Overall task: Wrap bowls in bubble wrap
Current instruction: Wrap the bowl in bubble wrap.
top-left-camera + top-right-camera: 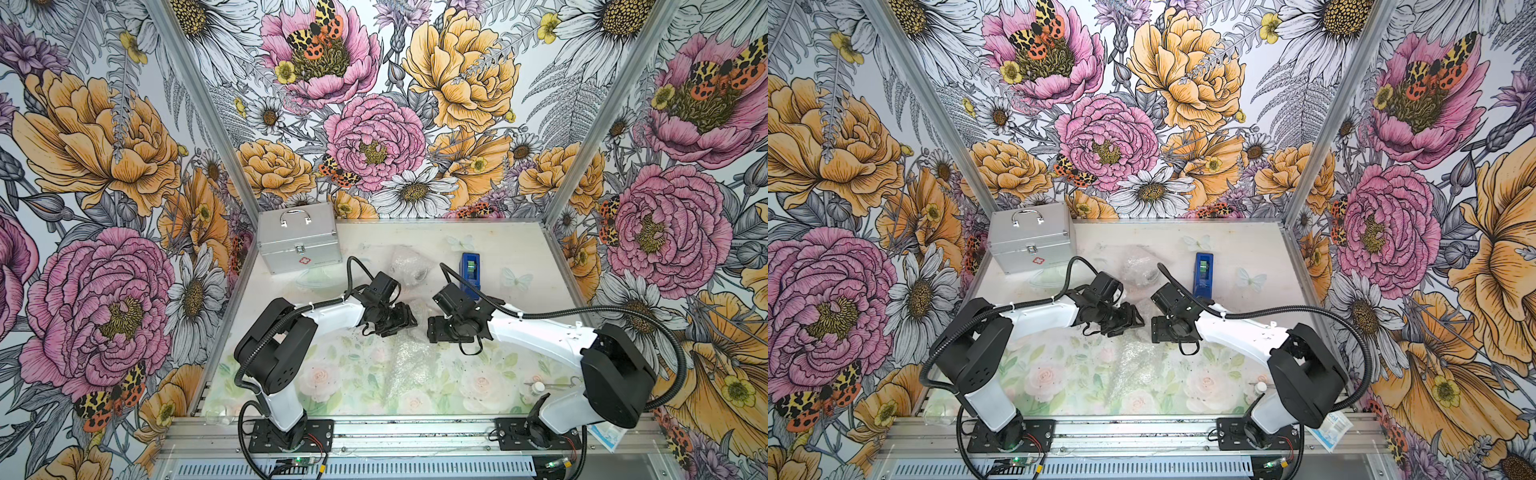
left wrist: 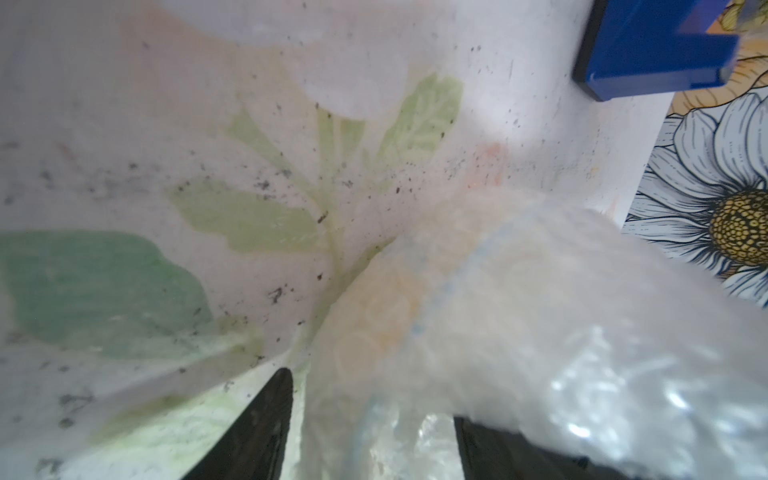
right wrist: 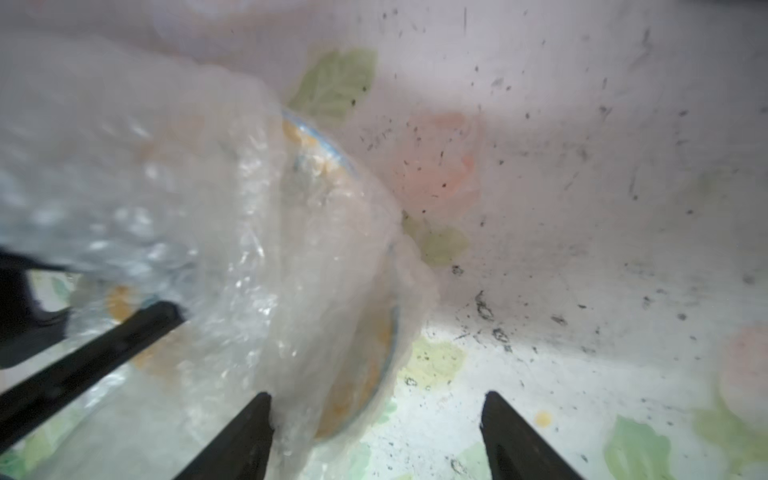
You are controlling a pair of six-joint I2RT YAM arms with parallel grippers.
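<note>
Sitting mid-table between the two arms, bowl [image 3: 361, 365] is under wrap [image 3: 174, 166]. Only a blue rim arc and yellow-orange blotches show through the plastic. It looks tipped rather than flat, but both wrist views are too blurred to be sure.

Right gripper [image 3: 377, 394] has its jaws spread wide and holds nothing. One finger is just beside the wrap's edge, the other over bare table. Left gripper [image 2: 370, 395] has its jaws apart with wrap bunched between and over them. Can't tell whether it pinches the wrap.

Risks, as a judgement:
- The wrap is springy and no tape is visible on it. With the right side unheld, the fold may relax and bare the rim.
- Glazed ceramic is slick under plastic, so a pull from the left could slide the bowl out of the fold or drag the whole lot.
- A round bowl tipped on its edge can roll or drop flat, so there is a chip risk.
- The wrap is clear and glinting, so its edges are hard to find for a regrip.

Materials: the wrap is thin, crinkly and small-bubbled, heaped in soft folds. The bowl is hard, shallow and round.

Around it:
- A loose sheet [image 1: 409, 365] lies flat toward the front edge.
- A crumpled bundle [image 1: 405, 266] sits toward the back edge, contents not visible.
- A blue tape dispenser [image 1: 470, 270] is to the bundle's right.
- A ribbed metal case [image 1: 297, 245] sits in the back left corner.
- The table [image 1: 478, 241] is pale, floral-printed and speckled with dark specks.
</note>
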